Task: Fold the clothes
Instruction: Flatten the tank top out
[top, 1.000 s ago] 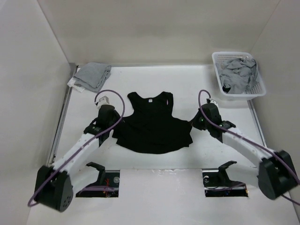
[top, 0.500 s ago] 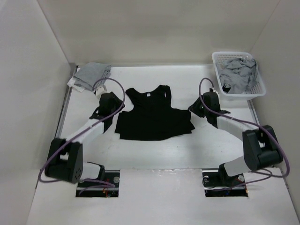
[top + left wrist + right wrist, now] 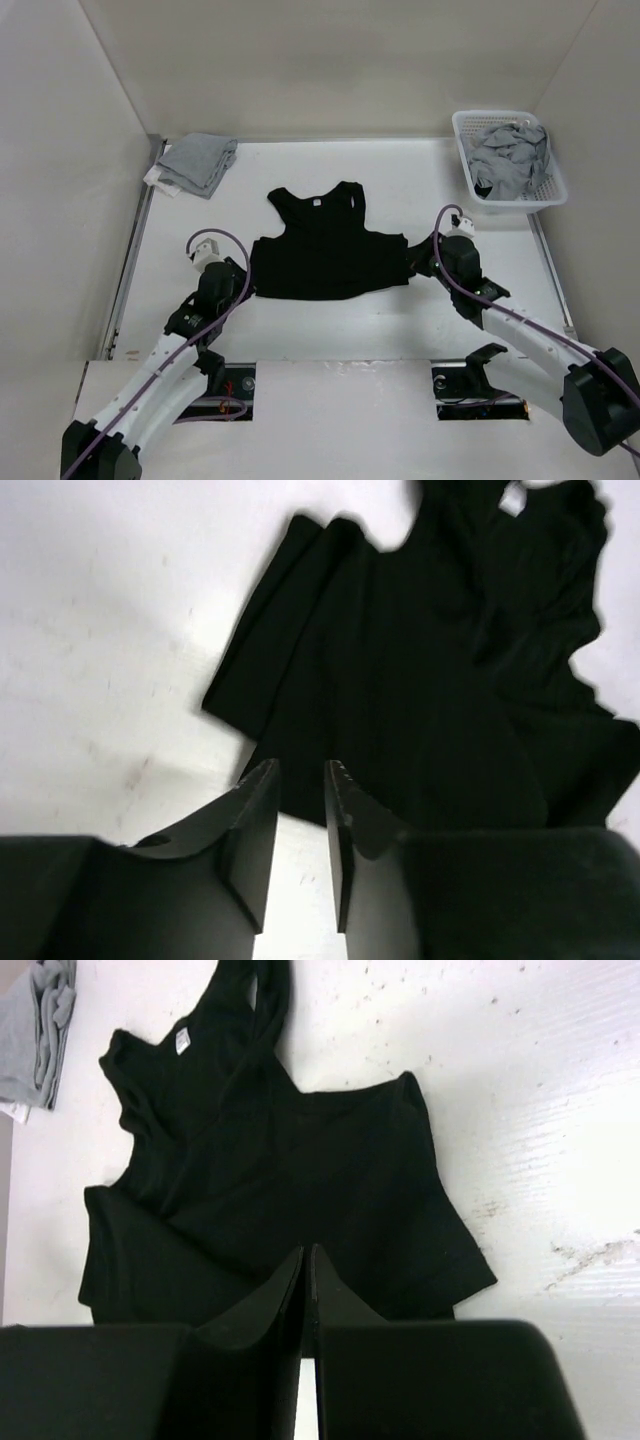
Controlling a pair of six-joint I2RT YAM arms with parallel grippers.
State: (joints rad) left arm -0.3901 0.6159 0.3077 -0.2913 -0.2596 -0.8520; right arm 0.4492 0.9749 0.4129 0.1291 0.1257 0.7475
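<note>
black sleeveless tank top of thin soft fabric [image 3: 330, 262] lying flat near the middle of the white table [image 3: 330, 335], scooped neck and shoulder straps toward the far side, small white neck label [image 3: 318, 201] facing up, near edge running roughly straight across. left gripper [image 3: 240, 283] is at the garment's near left corner. in the left wrist view its two dark fingers [image 3: 262, 810] stand slightly parted, with a narrow strip of bare table showing between them. their tips reach just past the near edge of the tank top [image 3: 430, 690], and black fabric is seen in the upper part of the gap. right gripper [image 3: 420, 262] is at the garment's right edge. in the right wrist view its fingers [image 3: 270, 1305] are drawn almost together, leaving only a hairline slit. their tips lie over the near portion of the tank top [image 3: 270, 1170], and whether they touch it cannot be told. no cloth is seen pinched. the label [image 3: 183, 1040] shows at the far neck. a folded grey cloth [image 3: 195, 162] rests at the far left corner of the table, well apart from the garment. a white plastic lattice basket [image 3: 462, 128] at the far right holds crumpled grey clothing [image 3: 510, 160].
</note>
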